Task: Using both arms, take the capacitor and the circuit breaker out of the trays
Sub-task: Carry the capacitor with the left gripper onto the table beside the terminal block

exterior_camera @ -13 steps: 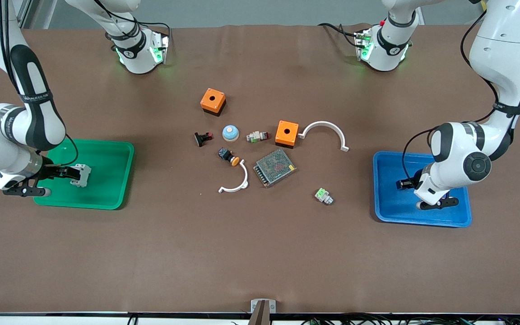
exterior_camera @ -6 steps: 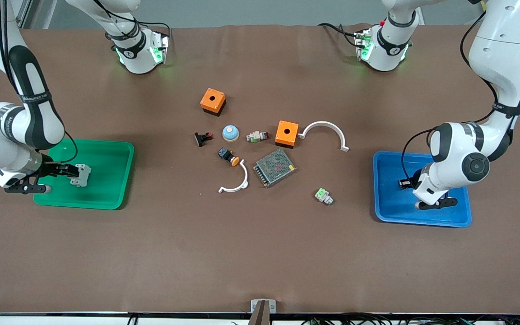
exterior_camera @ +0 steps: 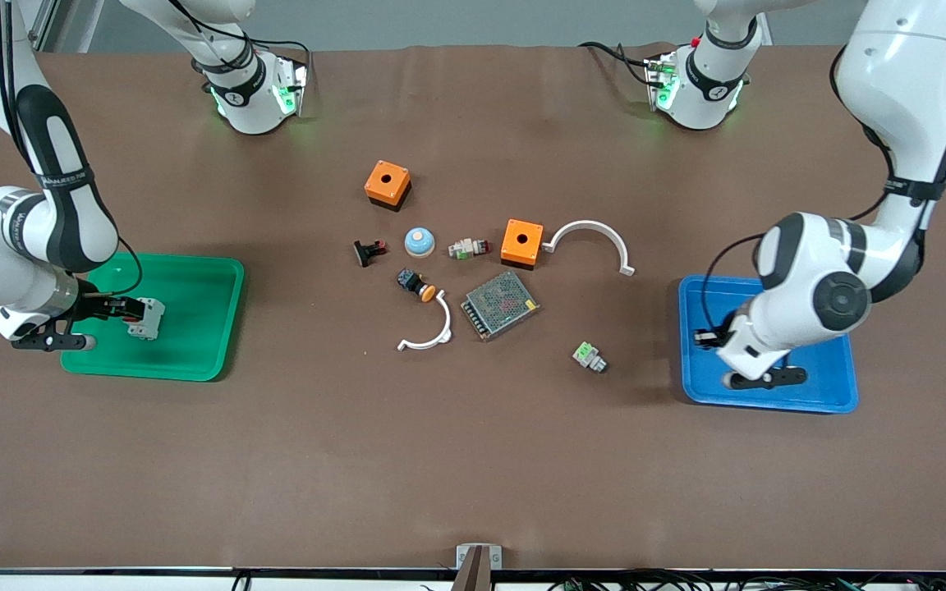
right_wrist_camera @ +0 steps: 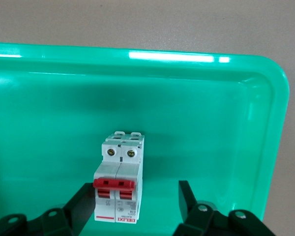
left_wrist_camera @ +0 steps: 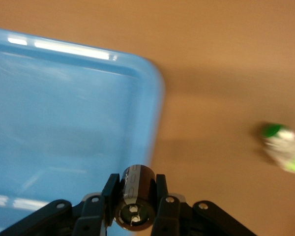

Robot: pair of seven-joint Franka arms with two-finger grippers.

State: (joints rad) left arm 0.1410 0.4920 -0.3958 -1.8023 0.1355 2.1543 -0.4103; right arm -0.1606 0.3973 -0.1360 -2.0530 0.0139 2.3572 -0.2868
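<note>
The breaker (right_wrist_camera: 119, 177), a white block with red levers, lies in the green tray (right_wrist_camera: 226, 128) at the right arm's end of the table (exterior_camera: 147, 318). My right gripper (right_wrist_camera: 135, 186) stands open around it: one finger rests beside the breaker and the other is well apart from it. The capacitor (left_wrist_camera: 136, 194), a small black cylinder, is pinched between the fingers of my left gripper (left_wrist_camera: 136, 179), which is shut on it. That gripper (exterior_camera: 704, 336) hangs over the blue tray (exterior_camera: 826, 386), at the rim toward the table's middle.
In the table's middle lie two orange boxes (exterior_camera: 387, 184) (exterior_camera: 521, 241), a metal mesh unit (exterior_camera: 500, 304), two white arcs (exterior_camera: 592, 238) (exterior_camera: 428, 332), a black push button (exterior_camera: 415, 285), a blue dome (exterior_camera: 420, 241), a black clip (exterior_camera: 369, 251) and a green-and-white part (exterior_camera: 589, 356).
My left arm has swung toward the table's middle, carrying the capacitor from over the blue tray's inside to its rim. The breaker has not moved and the right wrist has barely shifted.
</note>
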